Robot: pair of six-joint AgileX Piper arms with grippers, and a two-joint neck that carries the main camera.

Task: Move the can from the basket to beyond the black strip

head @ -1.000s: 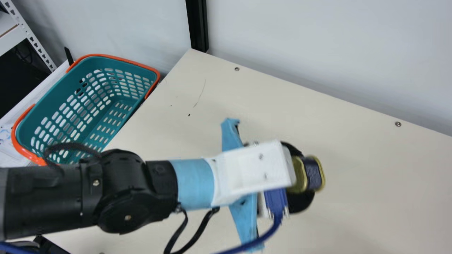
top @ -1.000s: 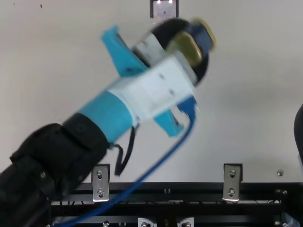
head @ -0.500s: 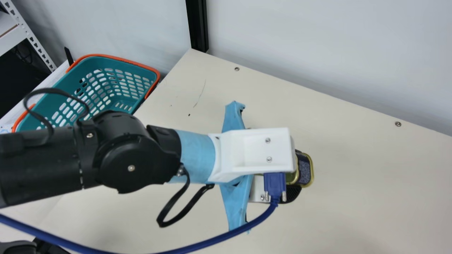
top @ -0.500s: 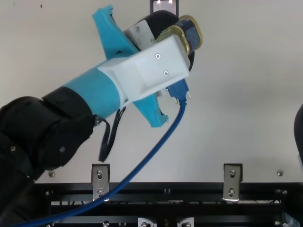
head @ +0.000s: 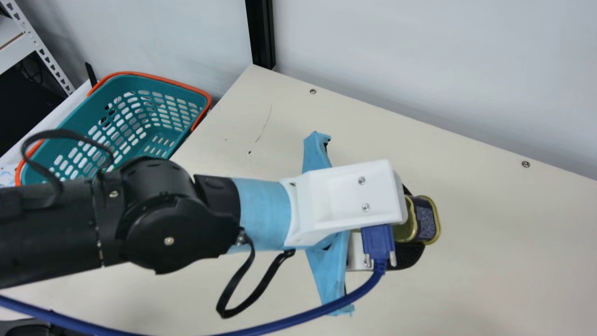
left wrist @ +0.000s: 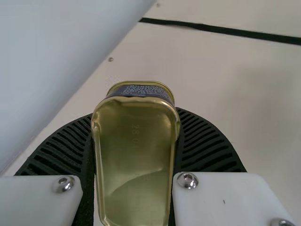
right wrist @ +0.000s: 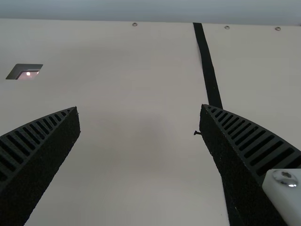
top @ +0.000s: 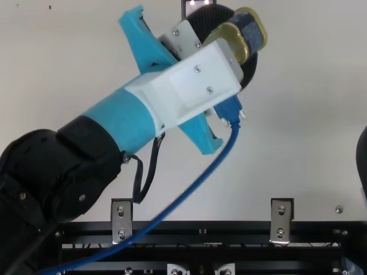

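- Can (left wrist: 134,155): clamped between the black ribbed fingers (left wrist: 207,146) of the left hand (top: 243,34), out of the basket; shown on its side in the top view, with gold ends and a dark patterned band between them; one flat gold end turned toward the left wrist camera; hard to tell whether touching the surface or held above it.
- Left hand: closed on the can from both sides, with light-blue wings sticking out behind the fingers, a white housing (head: 350,196) on top and a blue cable (head: 326,308) plugged in at the side, trailing back in a curve.
- Black strip (right wrist: 207,70): stuck flat across the surface, apart from the can; in the left wrist view, running across farther off, past the can.
- Right hand (top: 362,157): partly in sight at the right edge of the top view; in the right wrist view, fingers spread wide apart with nothing between them, over the surface and partly over the strip.
- Basket (head: 93,109): teal, full of slots, with orange handles; placed just beside the slanting edge of the surface, well apart from the can.
- Surface (head: 480,224): cream, dotted with screws, with a dark-framed cutout (top: 186,8) near the can.
- Black post (head: 262,32): upright at the far corner, against the pale wall (head: 419,56).
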